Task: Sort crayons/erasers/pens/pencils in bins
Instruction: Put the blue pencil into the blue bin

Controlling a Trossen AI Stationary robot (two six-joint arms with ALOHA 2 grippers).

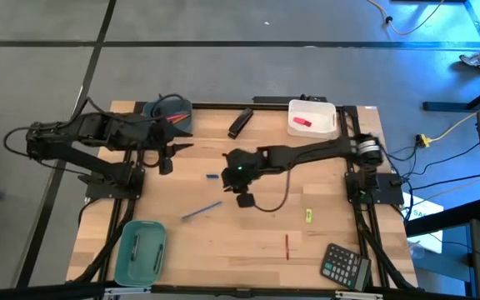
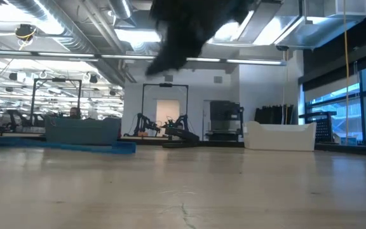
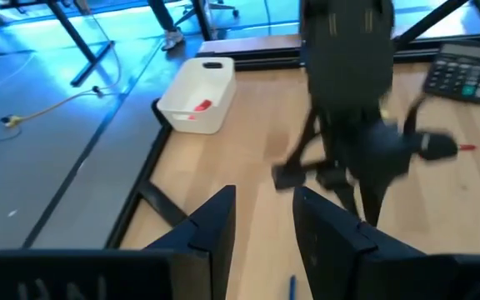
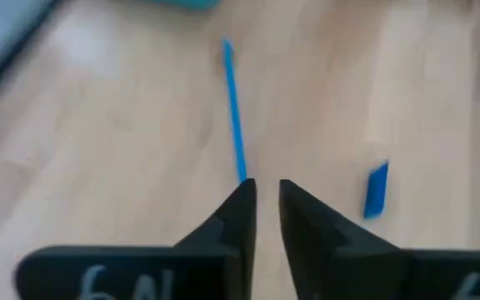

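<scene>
Left to right on the light wooden surface (image 1: pixel 248 242): the oblong teal plastic bin (image 1: pixel 140 251) sits at the lower left of the high view with a couple of dark pens in it. Above it, the left tool (image 1: pixel 167 158) hangs near the squarish blue-grey bin (image 1: pixel 170 114) at upper left, which has a pink-red pencil (image 1: pixel 177 118) inside. Its fingers (image 3: pixel 215 229) are parted with nothing between them.

Mid-frame there's the long thin bright blue pencil (image 1: pixel 202 212) lying flat, plus a short blue stub (image 1: pixel 212 177) near it. The right tool (image 1: pixel 244 196) hovers just right of that pencil, fingers only a sliver apart and gripping nothing.

Further right: thin dark red pen (image 1: pixel 287 247) low centre, white rectangular bin (image 1: pixel 313 119) at upper right holding a red eraser (image 1: pixel 302 122), black calculator (image 1: pixel 345 266) at lower right.
</scene>
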